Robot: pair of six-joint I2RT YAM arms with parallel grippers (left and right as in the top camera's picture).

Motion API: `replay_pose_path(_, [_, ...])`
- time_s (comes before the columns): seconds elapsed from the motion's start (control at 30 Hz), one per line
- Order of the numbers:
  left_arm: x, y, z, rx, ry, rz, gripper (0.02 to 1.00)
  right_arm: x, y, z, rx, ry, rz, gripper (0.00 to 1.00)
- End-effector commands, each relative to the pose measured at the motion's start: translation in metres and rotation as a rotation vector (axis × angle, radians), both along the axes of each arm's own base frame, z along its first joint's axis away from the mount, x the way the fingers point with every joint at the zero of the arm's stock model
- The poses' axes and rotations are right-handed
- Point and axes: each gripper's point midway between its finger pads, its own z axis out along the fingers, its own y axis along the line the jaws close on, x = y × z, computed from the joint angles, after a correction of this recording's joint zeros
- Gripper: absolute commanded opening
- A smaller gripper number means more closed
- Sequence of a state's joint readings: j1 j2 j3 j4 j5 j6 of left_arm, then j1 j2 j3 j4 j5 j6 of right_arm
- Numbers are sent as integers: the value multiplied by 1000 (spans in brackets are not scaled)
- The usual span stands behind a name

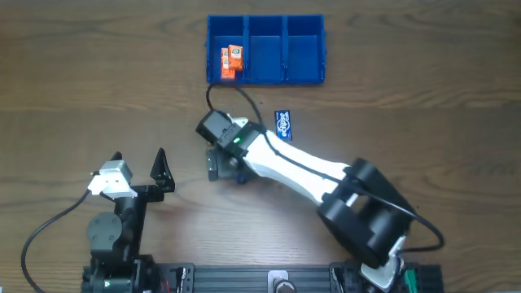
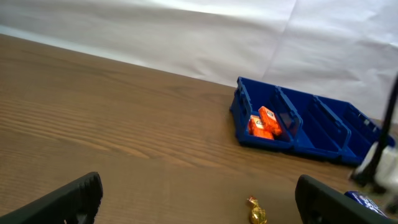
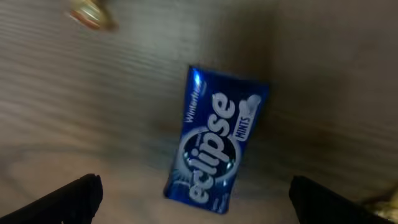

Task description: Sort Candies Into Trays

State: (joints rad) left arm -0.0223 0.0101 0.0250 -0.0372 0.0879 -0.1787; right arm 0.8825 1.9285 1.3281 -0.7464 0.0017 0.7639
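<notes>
While the right gripper hangs with its fingers spread wide and nothing in them, a blue mint pack lies flat on the wooden table, its near end between the fingertips, long axis a little tilted. A gold-wrapped candy sits farther off on the wood, apart from the pack

Top view: a blue pack lies just beside the right arm, between it and the blue tray. Cannot tell whether it is the one under the gripper or a second one. The tray has three compartments, with orange candies in the one toward the left arm's side. Left gripper also spread open, near its own base, well apart from all of it

Handling, as a judgement:
- The pack looks like a flat, stiff, light box with a glossy face, so likely slick
- Lying flat, its low sides give the fingers little to bite on
- Best hold is probably across the short width at mid-length, fingertips down at the tabletop on both long edges
- Gripped along its length it may pivot or slip out
- A firm squeeze should be safe, since it does not look fragile
- Main risk: one finger touches first and skids the pack across the wood instead of closing on it
</notes>
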Motion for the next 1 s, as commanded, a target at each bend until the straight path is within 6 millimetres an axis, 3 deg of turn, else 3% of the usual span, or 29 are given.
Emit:
replay_pose_path(0.03, [-1,-2,-16,13,46,-17,998,6,-2,-25,-54,7,-107,998])
replay_pose_path(0.13, [-1,-2,-16,13,46,-17,996,8,-1,-31,-57,4,-108,941])
replay_pose_path(0.23, [-1,-2,-16,13,46,-17,998,12,-4,-33,-74,-14,-131,807])
replay_pose_path(0.37, [-1,-2,-16,13,46,-17,998,12,-4,-34,-83,-26,-127,503])
replay_pose_path(0.5, [-1,-2,-16,13,46,-17,998,11,-2,-34,-85,-37,-120,360])
replay_pose_path(0.6, [-1,-2,-16,13,46,-17,998,16,0,-27,-81,-60,-110,327])
replay_pose_path(0.67, [-1,-2,-16,13,46,-17,998,25,5,1,-56,-126,-56,283])
replay_pose_path(0.73, [-1,-2,-16,13,46,-17,998,43,-2,53,-44,-261,-42,261])
replay_pose_path(0.83, [-1,-2,-16,13,46,-17,998,99,-26,161,-65,-539,-29,266])
replay_pose_path(0.9, [-1,-2,-16,13,46,-17,998,142,-38,208,-68,-668,-34,266])
replay_pose_path(0.97, [-1,-2,-16,13,46,-17,998,167,-42,225,-57,-725,-51,261])
replay_pose_path(1.0, [-1,-2,-16,13,46,-17,998,190,-48,232,-37,-768,-96,259])
